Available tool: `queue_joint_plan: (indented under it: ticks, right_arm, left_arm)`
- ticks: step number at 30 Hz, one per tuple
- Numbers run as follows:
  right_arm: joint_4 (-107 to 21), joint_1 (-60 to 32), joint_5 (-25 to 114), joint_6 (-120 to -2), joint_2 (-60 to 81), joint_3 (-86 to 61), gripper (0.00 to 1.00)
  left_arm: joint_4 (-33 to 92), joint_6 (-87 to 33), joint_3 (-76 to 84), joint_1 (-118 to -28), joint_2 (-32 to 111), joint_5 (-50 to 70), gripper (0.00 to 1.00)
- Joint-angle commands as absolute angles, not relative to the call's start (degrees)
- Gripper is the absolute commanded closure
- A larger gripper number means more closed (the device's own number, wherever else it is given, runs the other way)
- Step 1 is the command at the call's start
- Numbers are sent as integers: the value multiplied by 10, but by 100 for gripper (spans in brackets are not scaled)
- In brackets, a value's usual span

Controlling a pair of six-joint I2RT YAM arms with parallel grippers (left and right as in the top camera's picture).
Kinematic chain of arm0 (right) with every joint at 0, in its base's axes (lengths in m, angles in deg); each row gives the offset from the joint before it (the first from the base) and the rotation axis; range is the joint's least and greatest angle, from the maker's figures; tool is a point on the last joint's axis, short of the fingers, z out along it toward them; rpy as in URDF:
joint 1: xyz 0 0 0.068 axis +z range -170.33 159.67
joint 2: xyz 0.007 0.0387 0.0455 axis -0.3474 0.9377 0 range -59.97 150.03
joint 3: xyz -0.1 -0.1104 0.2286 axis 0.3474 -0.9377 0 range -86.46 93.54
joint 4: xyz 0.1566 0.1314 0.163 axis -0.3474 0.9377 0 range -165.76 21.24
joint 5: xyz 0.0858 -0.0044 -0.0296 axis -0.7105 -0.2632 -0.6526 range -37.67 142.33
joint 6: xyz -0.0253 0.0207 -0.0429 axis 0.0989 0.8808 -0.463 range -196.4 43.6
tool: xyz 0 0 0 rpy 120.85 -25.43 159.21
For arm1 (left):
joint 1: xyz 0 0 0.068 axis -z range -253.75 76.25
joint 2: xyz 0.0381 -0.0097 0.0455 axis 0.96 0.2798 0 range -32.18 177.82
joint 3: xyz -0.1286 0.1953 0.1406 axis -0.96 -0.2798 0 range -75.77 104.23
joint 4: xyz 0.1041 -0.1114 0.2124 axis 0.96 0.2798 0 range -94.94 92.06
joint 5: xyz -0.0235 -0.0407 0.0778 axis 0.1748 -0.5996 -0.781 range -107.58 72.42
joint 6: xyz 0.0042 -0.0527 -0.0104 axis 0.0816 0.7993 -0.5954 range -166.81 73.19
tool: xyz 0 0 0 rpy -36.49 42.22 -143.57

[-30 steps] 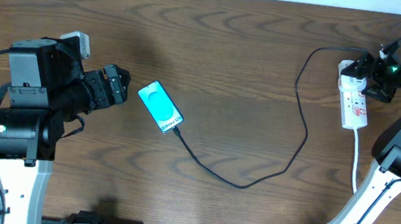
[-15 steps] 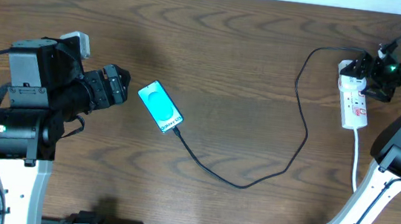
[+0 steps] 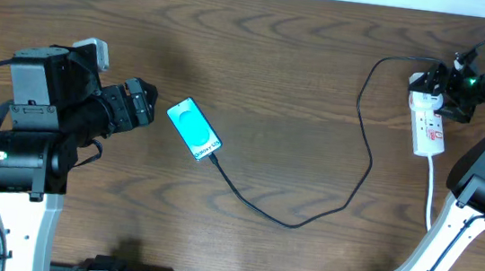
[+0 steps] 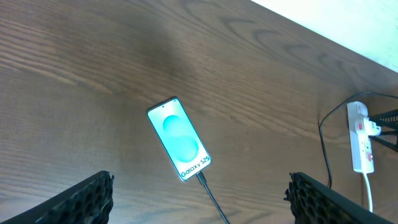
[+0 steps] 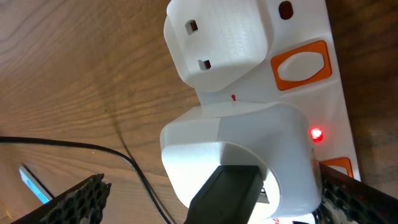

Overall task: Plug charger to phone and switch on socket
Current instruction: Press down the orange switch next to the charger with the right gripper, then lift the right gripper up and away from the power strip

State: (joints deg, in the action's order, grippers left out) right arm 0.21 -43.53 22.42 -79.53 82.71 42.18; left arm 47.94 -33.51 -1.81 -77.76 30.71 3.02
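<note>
Charger (image 3: 292, 225) is plugged into the phone (image 3: 194, 130) mid-surface. The right pincer (image 3: 444, 92), spread apart, hangs over the socket (image 3: 429, 128) (red lamp (image 5: 317, 134) lit, likely switched on). The left pincer (image 3: 148, 106), also apart, waits nearby.

Seeing the phone (image 3: 193, 129) lying slanted left of centre, glowing teal; black charger (image 3: 306, 222) meeting its lower end, looping toward the white socket (image 3: 428, 125) upper right (red lamp glowing).

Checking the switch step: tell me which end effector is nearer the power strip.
Right. The right end effector is at the power strip's plug end, open; the left end effector is far across the table, next to the phone.
</note>
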Motion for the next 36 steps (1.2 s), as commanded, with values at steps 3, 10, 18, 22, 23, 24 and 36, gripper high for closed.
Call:
queue_joint_plan:
  ticks: [3,10,18,22,23,24,36]
  right_arm:
    - [9,-402,172,-785,853,413,1]
    - [15,-412,173,-770,848,421,1]
    - [64,-427,173,-771,847,490,1]
    - [99,-434,184,-771,847,545,1]
    - [110,-436,190,-771,847,560,1]
    - [121,-436,195,-771,847,573,1]
    - [216,-450,228,-770,820,711,1]
  left_arm:
    - [479,-336,-8,-777,307,23,10]
    - [480,-336,-8,-777,307,23,10]
    - [479,-336,-8,-777,307,23,10]
    - [480,-336,-8,-777,307,23,10]
    - [480,-336,-8,-777,307,23,10]
    - [480,-336,-8,-777,307,23,10]
    - [479,-336,-8,-777,307,23,10]
